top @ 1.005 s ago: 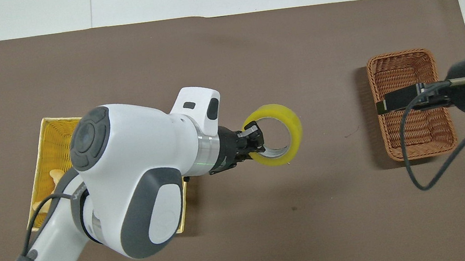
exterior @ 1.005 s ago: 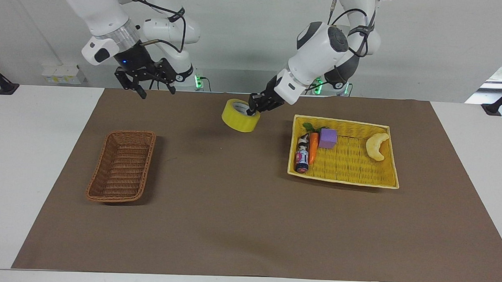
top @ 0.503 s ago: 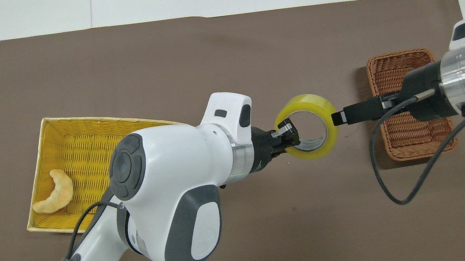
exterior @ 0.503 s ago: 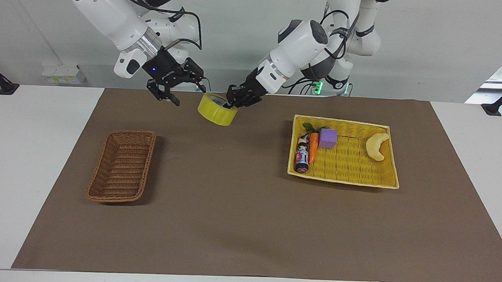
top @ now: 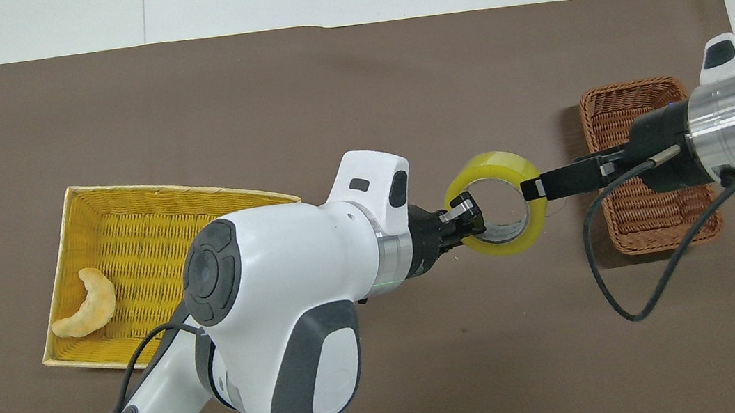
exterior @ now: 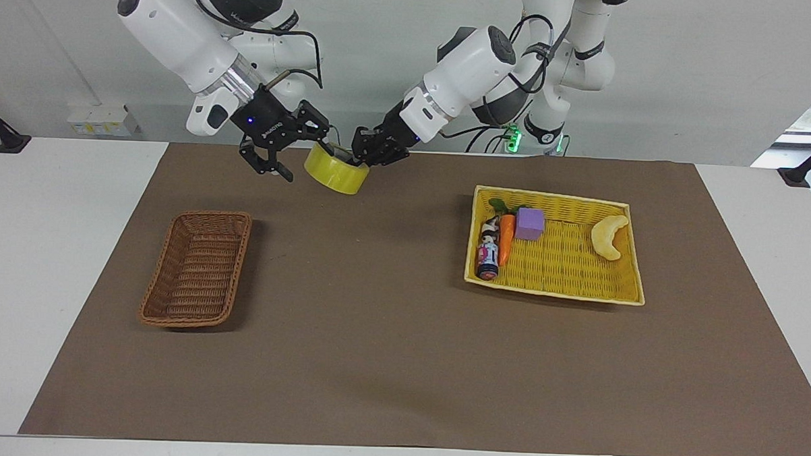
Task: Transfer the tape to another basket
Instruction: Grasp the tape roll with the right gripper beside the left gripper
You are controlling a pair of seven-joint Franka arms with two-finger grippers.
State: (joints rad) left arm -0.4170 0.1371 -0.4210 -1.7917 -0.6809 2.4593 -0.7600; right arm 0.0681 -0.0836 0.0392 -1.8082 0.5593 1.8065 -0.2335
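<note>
- Brown mat (exterior: 388, 335) covers the white table (exterior: 54, 243); grey wall at the robots' end.
- Left pincer (exterior: 366, 154) is clamped tight on the rim of the tape (exterior: 337, 170), one finger inside the core, and holds it in the air over bare mat between the two baskets.
- Right pincer (exterior: 292, 150) is spread wide right at the tape's other edge. Facing view shows one fingertip (exterior: 325, 145) at the roll's top rim, the other hanging clear; can't tell if it touches.
- Overhead view shows the ring's open core and the right pincer's tip (top: 533, 187) meeting the tape (top: 495, 203) rim, with the left pincer (top: 467, 217) at the rim across from it.
- Brown basket (exterior: 197, 268) sits toward the right arm's end; overhead view has the right arm partly covering it.
- Yellow basket (exterior: 558, 287) sits toward the left arm's end. Facing view shows a bottle (exterior: 489, 250), carrot (exterior: 506, 237), purple cube (exterior: 530, 223) and croissant (exterior: 609, 236); overhead view shows only the croissant, since the left arm hides the rest.
</note>
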